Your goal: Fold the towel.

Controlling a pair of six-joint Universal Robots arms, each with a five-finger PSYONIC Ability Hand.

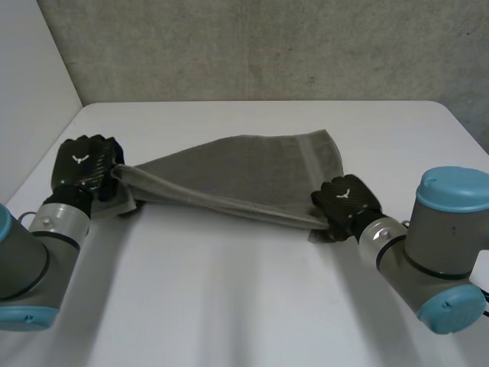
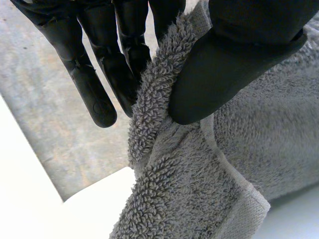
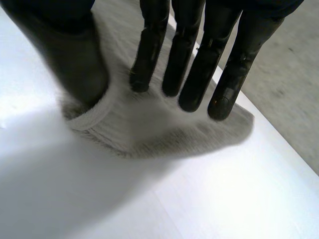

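A grey towel (image 1: 244, 164) lies spread across the white table (image 1: 229, 298), pulled long between my two hands. My left hand (image 1: 84, 164) holds the towel's left end a little off the table. In the left wrist view the thumb (image 2: 234, 59) pinches a bunched fold of towel (image 2: 259, 149) against the fingers (image 2: 124, 55). My right hand (image 1: 348, 200) is at the towel's near right corner. In the right wrist view its fingers (image 3: 194, 64) are straight and spread from the thumb (image 3: 75, 55), with the corner of the towel (image 3: 164, 124) flat on the table under them.
A grey concrete wall (image 1: 267, 46) stands behind the table's far edge. A white panel (image 1: 30, 76) rises at the left. Bare tabletop stretches in front of the towel, between my two arms.
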